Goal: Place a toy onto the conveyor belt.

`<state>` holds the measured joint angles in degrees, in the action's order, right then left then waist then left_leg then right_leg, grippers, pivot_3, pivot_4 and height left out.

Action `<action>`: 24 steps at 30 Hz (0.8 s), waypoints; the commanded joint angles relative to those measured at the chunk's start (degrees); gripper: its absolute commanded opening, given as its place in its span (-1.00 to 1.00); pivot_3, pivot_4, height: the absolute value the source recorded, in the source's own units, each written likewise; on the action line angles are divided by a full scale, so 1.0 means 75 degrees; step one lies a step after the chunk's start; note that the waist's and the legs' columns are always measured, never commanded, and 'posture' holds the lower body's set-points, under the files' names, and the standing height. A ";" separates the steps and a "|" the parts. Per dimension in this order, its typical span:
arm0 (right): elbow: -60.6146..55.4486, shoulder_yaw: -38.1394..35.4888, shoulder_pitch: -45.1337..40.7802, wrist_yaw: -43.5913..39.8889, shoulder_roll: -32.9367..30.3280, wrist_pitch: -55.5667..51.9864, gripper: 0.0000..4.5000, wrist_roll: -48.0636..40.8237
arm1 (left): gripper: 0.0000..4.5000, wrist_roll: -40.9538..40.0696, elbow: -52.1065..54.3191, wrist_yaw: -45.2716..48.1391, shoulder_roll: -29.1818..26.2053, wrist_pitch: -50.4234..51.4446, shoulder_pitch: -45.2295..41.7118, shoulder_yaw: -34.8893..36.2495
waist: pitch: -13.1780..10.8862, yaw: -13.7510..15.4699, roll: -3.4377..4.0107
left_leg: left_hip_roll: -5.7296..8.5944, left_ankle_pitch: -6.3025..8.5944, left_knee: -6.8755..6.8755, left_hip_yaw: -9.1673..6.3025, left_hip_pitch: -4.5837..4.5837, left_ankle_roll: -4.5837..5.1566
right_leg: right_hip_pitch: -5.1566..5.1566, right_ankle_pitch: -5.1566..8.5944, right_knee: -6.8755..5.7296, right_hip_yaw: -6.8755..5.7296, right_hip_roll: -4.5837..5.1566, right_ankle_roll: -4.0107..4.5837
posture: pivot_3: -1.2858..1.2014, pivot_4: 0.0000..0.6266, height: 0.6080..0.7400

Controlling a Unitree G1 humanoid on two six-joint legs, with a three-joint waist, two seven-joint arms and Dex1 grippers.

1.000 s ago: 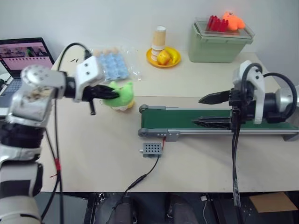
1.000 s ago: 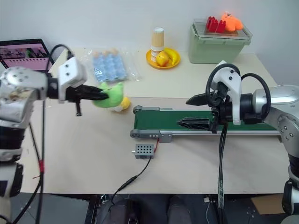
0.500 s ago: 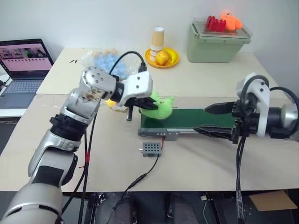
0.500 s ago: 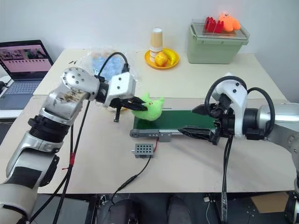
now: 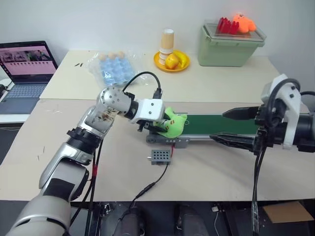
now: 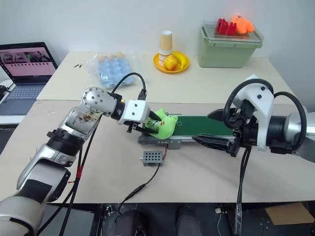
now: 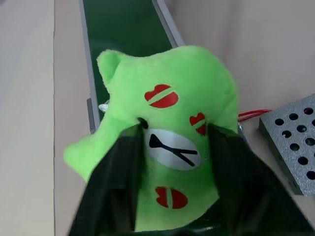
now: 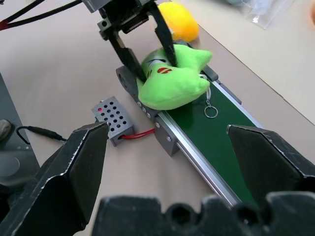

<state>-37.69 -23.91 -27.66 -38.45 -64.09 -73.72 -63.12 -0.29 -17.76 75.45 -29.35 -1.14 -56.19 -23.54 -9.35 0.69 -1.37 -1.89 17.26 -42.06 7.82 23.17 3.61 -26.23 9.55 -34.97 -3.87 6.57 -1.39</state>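
Left gripper (image 5: 165, 126) has its fingers loosely around the green toy (image 5: 173, 125), which sits on the belt's (image 5: 216, 125) end. Right gripper (image 5: 231, 127) hangs wide apart over the belt's other end, holding nothing.

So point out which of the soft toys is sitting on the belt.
The green toy, lying on the left end of the dark green conveyor belt between the left gripper's fingers. The yellow toy lies on the table beside the belt, and the orange one sits on the green box's lid.

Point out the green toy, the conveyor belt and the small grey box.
green toy (image 8: 170, 86), right wrist view, on its plush body.
conveyor belt (image 5: 216, 124), left eye view, on the bare green belt surface.
grey box (image 6: 151, 157), right eye view, on its perforated top.
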 commanded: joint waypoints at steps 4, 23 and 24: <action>0.0098 -0.0286 0.0018 0.0087 -0.0343 0.0200 1.00 -0.0234 | 0.99 0.0051 -0.0065 -0.0407 0.0142 0.0131 -0.0273 0.0366 | 0.0000 -0.0011 0.0000 | -0.0001 0.0000 -0.0001 0.0000 0.0002 -0.0001 | -0.0001 -0.0001 0.0002 0.0002 -0.0001 -0.0001 | 0.03 -0.52 0.91; 0.0525 0.0463 -0.0272 -0.0282 -0.0477 0.0874 1.00 0.0060 | 0.99 -0.0165 0.0902 -0.1037 -0.0118 0.1604 0.0140 0.1023 | 0.0000 0.0005 0.0000 | -0.0001 -0.0003 -0.0005 0.0002 0.0004 -0.0005 | -0.0002 -0.0004 0.0002 0.0003 -0.0001 -0.0008 | 0.03 -0.52 0.91; 0.0533 0.0471 -0.0271 -0.0318 -0.0501 0.0895 1.00 0.0069 | 0.99 -0.0170 0.0924 -0.1058 -0.0118 0.1634 0.0145 0.1035 | 0.0000 0.0012 0.0000 | -0.0001 -0.0003 -0.0006 0.0001 0.0006 -0.0006 | -0.0002 -0.0004 0.0003 0.0002 0.0000 -0.0008 | 0.03 -0.52 0.91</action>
<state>-33.76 -19.05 -28.53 -40.09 -66.63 -68.81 -63.06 -0.87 -13.18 68.17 -29.90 10.64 -54.72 -17.34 -9.35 0.78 -1.37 -1.89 17.23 -42.11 7.83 23.22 3.57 -26.24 9.52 -34.94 -3.86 6.57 -1.47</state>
